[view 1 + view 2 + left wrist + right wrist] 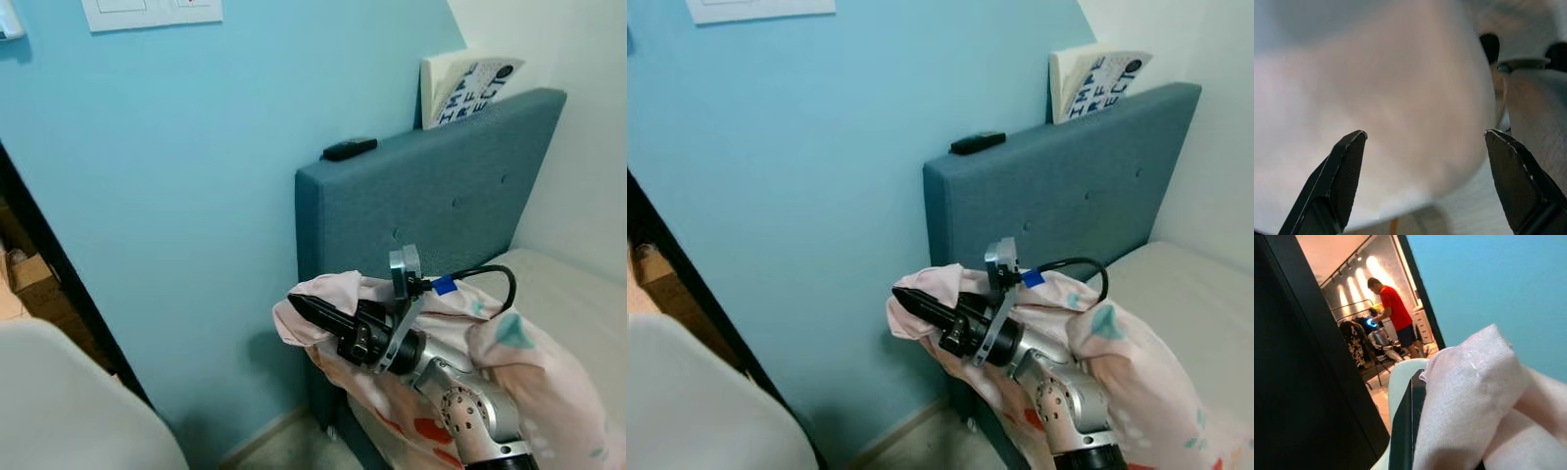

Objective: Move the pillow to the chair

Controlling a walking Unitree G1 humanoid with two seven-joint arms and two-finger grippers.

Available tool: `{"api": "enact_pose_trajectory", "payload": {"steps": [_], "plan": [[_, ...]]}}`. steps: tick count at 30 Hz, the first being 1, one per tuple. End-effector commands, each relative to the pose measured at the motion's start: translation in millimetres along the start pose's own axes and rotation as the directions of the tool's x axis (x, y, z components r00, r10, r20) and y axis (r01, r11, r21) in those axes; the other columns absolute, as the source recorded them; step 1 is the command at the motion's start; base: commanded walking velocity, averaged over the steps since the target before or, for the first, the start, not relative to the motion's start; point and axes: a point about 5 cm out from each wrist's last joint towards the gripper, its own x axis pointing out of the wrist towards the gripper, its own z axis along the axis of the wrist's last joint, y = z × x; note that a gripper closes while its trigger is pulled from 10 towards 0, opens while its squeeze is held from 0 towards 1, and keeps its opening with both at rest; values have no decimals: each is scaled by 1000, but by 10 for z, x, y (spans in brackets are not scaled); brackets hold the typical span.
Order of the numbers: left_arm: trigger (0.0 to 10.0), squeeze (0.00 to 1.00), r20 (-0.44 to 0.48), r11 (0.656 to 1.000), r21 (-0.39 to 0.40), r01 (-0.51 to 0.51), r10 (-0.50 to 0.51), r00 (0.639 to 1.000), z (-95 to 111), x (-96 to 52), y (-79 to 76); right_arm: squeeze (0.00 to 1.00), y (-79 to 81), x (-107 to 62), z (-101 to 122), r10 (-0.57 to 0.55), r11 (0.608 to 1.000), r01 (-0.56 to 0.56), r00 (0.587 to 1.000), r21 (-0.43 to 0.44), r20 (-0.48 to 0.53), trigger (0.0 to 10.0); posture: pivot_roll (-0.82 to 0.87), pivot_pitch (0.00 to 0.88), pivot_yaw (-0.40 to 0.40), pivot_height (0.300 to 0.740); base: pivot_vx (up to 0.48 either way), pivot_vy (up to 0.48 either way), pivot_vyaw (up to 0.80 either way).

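Carrying stage: the pillow (509, 367) is off the bed and held up in front of the robot, hanging from the right gripper — the move to the chair looks under way, not finished.
Right gripper (306, 308): its black fingers are closed on a bunched corner of the pink pillow cover, pointing toward the blue wall (196, 196); the right wrist view shows cloth folded over one finger.
Left gripper (1425, 139): fingers spread wide with nothing between them, hovering over a pale blurred surface.
Pillow position: beside the blue headboard (431, 206), above the edge of the mattress (578, 304), well clear of the floor.
Chair: the white curved surface (69, 411) on the robot's left is probably the chair's back or seat — I cannot tell which.
Next move, as a judgement: turn left and bring the pillow over that white surface before letting go; the trailing cloth could snag on the headboard corner.
Containers: a cardboard box (29, 274) sits past the dark door frame; its contents are hidden.
Headboard top: a small black object (350, 149) and a printed book (465, 86) rest there.
Beyond the doorway: a person (1396, 313) stands by a clothes rack.
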Motion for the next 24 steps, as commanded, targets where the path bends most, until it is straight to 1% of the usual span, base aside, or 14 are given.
{"api": "enact_pose_trajectory", "payload": {"steps": [1, 4, 8, 9, 12, 13, 14, 17, 19, 24], "plan": [[10000, 0, -25, 1000, 5, -2, 2, 1000, -74, -7, 10, 0, 9, 77, 63, 13, 1000, -12, 999, -25, 32, 10000, -124, 17, 10, 740, -480, 0, 0], [10000, 0, -27, 1000, 8, -2, 2, 1000, -80, -8, 12, 0, -7, 87, 68, -3, 1000, 4, 999, -22, 38, 10000, -123, 17, 11, 740, -480, 0, 0], [10000, 0, -29, 1000, 12, -2, 3, 1000, -91, -9, 16, 0, -19, 93, 72, -13, 1000, 14, 999, -23, 41, 10000, -122, 16, 10, 740, 0, 0, 0], [10000, 0, -32, 1000, 16, -3, 4, 999, -104, -11, 24, 0, -54, 99, 73, -42, 999, 43, 998, -29, 44, 10000, -121, 13, 8, 740, 0, 0, 0], [10000, 0, -34, 1000, 21, -4, 5, 999, -108, -12, 29, 0, -73, 102, 74, -56, 998, 57, 997, -32, 46, 10000, -119, 13, 8, 740, 0, 0, 0], [10000, 0, -20, 999, 34, -4, 5, 1000, -101, -13, 46, 0, -126, 107, 106, -96, 994, 99, 993, -38, 68, 10000, -119, 12, 9, 740, 0, 0, 0], [10000, 0, -17, 999, 38, 2, -2, 1000, -99, -13, 48, 0, -145, 109, 143, -109, 992, 114, 989, -46, 95, 10000, -117, 13, 9, 740, 0, 0, 0], [10000, 0, -23, 999, 51, 8, -7, 1000, -105, -13, 48, 0, -160, 110, 167, -123, 990, 130, 986, -54, 111, 10000, -117, 13, 9, 740, 0, 0, 0], [10000, 0, -33, 998, 58, 11, -9, 999, -114, -13, 52, 0, -154, 123, 177, -118, 990, 126, 987, -70, 109, 10000, -117, 15, 11, 740, 0, -461, 800], [10000, 0, -35, 999, 47, 7, -6, 999, -119, -14, 59, 0, -115, 147, 166, -95, 993, 103, 989, -63, 110, 10000, -117, 20, 14, 740, 0, -462, 800]]}}
